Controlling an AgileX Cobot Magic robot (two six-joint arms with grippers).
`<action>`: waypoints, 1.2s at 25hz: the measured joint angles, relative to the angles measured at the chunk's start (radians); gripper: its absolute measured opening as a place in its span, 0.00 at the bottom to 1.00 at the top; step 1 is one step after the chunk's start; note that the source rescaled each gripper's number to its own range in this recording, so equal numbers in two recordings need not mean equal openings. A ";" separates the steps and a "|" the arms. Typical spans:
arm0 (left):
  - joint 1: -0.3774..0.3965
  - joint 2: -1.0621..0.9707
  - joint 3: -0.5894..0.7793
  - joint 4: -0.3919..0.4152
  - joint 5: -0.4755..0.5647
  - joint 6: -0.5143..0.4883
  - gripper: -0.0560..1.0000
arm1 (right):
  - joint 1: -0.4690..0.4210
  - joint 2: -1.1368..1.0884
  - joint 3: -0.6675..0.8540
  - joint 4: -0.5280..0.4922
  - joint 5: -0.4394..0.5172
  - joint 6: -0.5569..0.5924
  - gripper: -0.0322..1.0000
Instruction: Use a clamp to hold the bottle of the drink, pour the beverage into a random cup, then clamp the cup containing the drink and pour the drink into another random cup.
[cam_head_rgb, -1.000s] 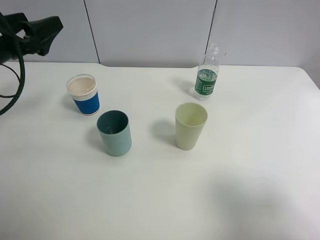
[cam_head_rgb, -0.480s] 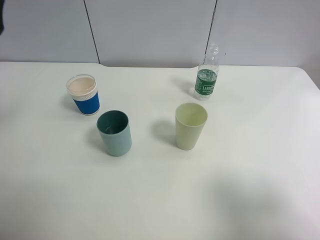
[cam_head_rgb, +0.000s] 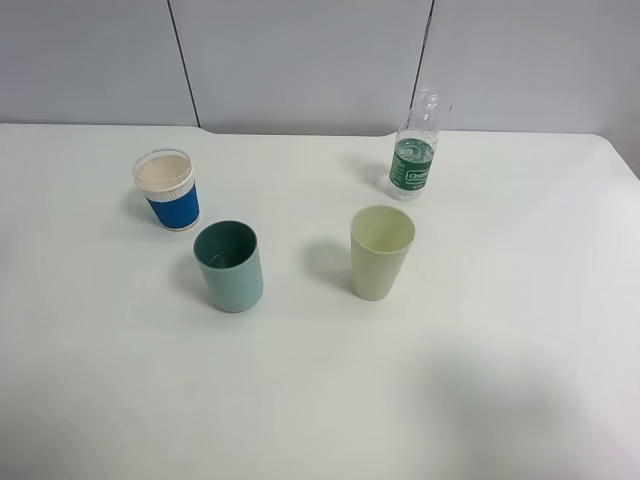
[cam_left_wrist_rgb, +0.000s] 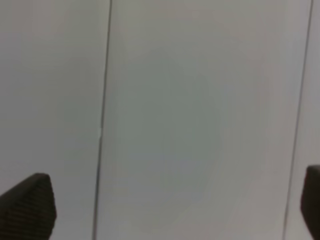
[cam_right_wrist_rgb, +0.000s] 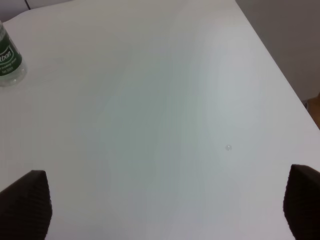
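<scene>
One bottle (cam_head_rgb: 413, 155) and three cups stand on the table (cam_head_rgb: 500, 330).

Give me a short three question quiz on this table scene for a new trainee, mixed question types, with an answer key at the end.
1. True or false: the bottle is lying on its side.
2. Which cup stands closest to the blue and white cup? A) the teal cup B) the pale yellow-green cup
3. Fill in: going by the wrist views, the left gripper and the right gripper both have their jaws ____.

Key:
1. False; it stands upright near the back of the table.
2. A.
3. Open, with nothing between them.
</scene>
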 joint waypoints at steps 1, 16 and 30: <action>0.000 -0.027 0.000 0.002 0.044 0.007 1.00 | 0.000 0.000 0.000 0.000 0.000 0.000 0.85; 0.000 -0.227 -0.122 0.005 0.795 0.045 1.00 | 0.000 0.000 0.000 0.000 0.000 0.000 0.85; 0.000 -0.450 -0.266 -0.015 1.133 0.140 1.00 | 0.000 0.000 0.000 0.000 0.000 0.000 0.85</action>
